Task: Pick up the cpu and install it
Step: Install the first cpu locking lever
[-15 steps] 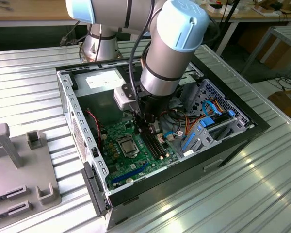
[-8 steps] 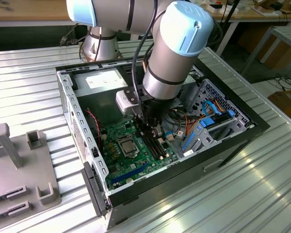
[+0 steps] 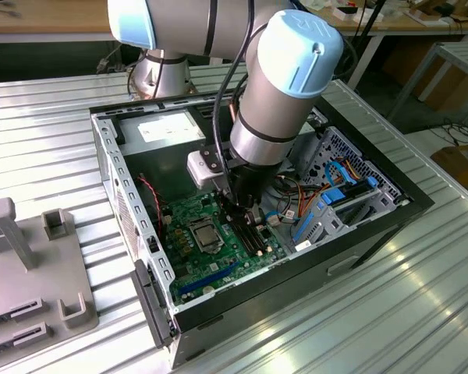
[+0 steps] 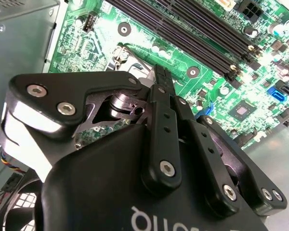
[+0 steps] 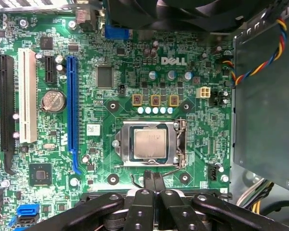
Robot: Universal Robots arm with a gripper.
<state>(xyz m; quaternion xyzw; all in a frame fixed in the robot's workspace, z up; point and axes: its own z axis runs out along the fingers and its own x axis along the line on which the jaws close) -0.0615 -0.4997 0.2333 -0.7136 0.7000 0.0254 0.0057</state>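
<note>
cpu [image 5: 150,144] | flat in socket [image 5: 149,165], edges square | fingers [image 5: 150,177] together beside

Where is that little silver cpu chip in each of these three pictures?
Exterior view: the cpu sits in its socket on the green motherboard, just toward the exterior view's left of the gripper.
First wrist view: cpu sits mid-board, in the metal socket frame.
Second wrist view: I cannot make it out.
Shared landmark: the green motherboard.
</note>
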